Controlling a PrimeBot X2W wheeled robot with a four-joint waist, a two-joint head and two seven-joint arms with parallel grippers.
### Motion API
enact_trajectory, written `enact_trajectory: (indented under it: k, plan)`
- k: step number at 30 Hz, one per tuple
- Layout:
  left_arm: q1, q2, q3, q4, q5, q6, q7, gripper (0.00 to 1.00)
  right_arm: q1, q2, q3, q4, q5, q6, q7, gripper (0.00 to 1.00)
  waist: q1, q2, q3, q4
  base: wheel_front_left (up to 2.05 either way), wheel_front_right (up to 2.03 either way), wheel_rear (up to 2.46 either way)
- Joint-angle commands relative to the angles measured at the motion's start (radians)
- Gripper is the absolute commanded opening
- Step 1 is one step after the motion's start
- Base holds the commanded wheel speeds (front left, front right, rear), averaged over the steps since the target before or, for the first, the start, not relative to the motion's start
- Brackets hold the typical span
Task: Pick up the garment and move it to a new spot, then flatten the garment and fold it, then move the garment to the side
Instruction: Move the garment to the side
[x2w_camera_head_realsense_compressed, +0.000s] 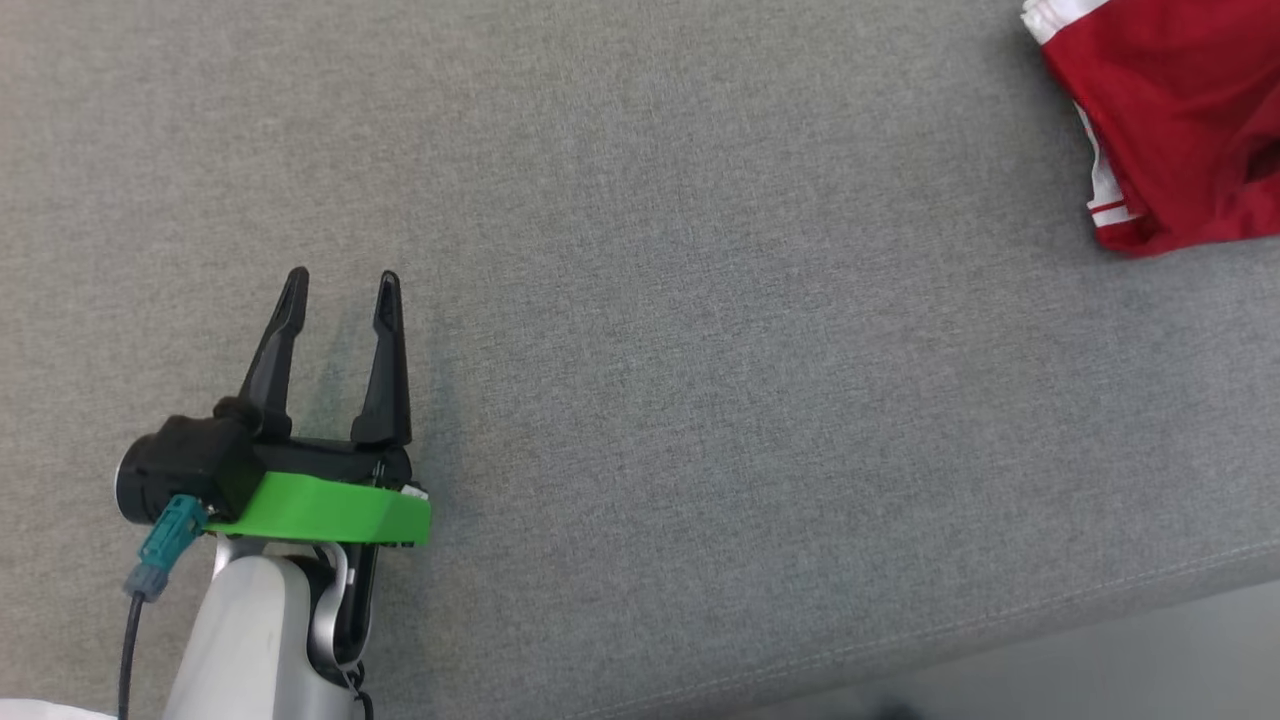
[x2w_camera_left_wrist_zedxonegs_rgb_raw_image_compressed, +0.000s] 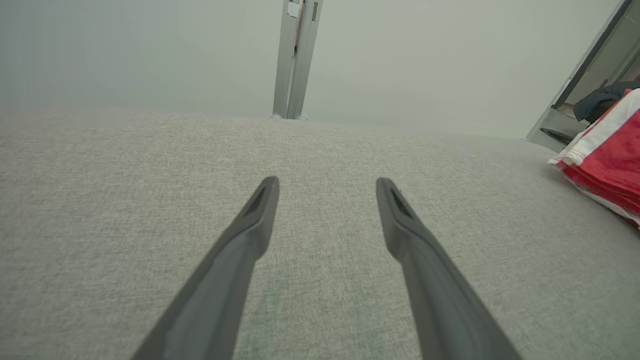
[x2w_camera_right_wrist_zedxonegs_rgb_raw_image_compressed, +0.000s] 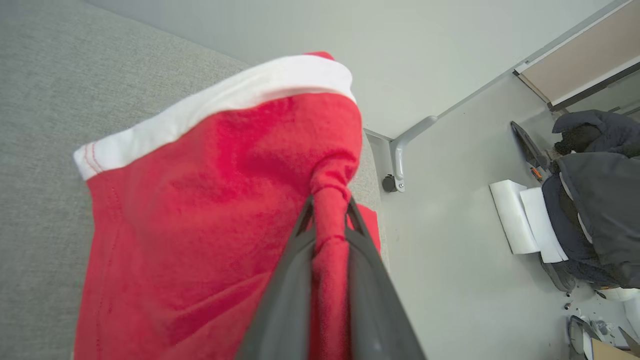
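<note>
A: What is seen nearest?

B: The left gripper (x2w_camera_head_realsense_compressed: 342, 276) is held low over the grey woven fabric surface (x2w_camera_head_realsense_compressed: 700, 350), near and to the left. Its two dark fingers are spread wide, and nothing is held between them.

A: And farther off?

B: The red cloth garment with the white band (x2w_camera_head_realsense_compressed: 1170, 130) is found at the far right corner of the surface, well apart from the left gripper. A twisted fold of it is pinched between the narrowly closed fingers of the right gripper (x2w_camera_right_wrist_zedxonegs_rgb_raw_image_compressed: 330, 212), and the cloth is gathered up toward that pinch.

A: Which step is judged to be in hand?

B: A carry is judged. The garment is folded in layers, so the last move to the side is the likelier reading. The first move to a new spot cannot be ruled out.

A: What is called for next?

B: A firm pinch is needed only until the garment is set down at the right side, where it can be released.
</note>
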Motion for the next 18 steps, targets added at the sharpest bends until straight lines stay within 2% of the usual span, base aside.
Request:
enact_trajectory:
  k: [1, 10, 13, 14, 15, 18]
  plan:
    - [-0.021, 0.013, -0.002, -0.012, 0.013, -0.002, -0.002, 1.0, -0.013, -0.002, -0.007, 0.016, -0.019, -0.002, -0.026, 0.0, 0.0, -0.0001, 0.074, -0.022, 0.0, 0.0, 0.0]
    - [-0.046, 0.047, -0.016, -0.059, 0.011, -0.002, -0.002, 1.0, -0.01, -0.024, -0.139, 0.163, -0.152, -0.002, -0.107, 0.0, 0.0, -0.0001, 0.154, 0.011, 0.0, 0.0, 0.0]
    - [-0.051, 0.046, -0.018, -0.06, 0.011, -0.002, -0.002, 1.0, 0.003, -0.013, -0.199, 0.208, -0.195, -0.002, -0.12, 0.0, 0.0, -0.0001, 0.158, 0.019, 0.0, 0.0, 0.0]
    - [-0.052, 0.044, -0.022, -0.058, 0.012, -0.002, -0.002, 1.0, 0.008, -0.007, -0.225, 0.226, -0.211, -0.002, -0.123, 0.36, 0.0, -0.0001, 0.156, 0.024, 0.0, 0.0, 0.0]
    - [-0.052, 0.044, -0.024, -0.054, 0.012, -0.002, -0.002, 1.0, 0.012, 0.004, -0.251, 0.243, -0.215, -0.002, -0.123, 1.0, 0.0, -0.0001, 0.153, 0.027, 0.0, 0.0, 0.0]
    - [-0.045, 0.036, -0.026, -0.047, 0.012, -0.002, -0.002, 1.0, 0.025, 0.032, -0.338, 0.271, -0.249, -0.002, -0.139, 1.0, 0.0, -0.0001, 0.128, 0.034, 0.0, 0.0, 0.0]
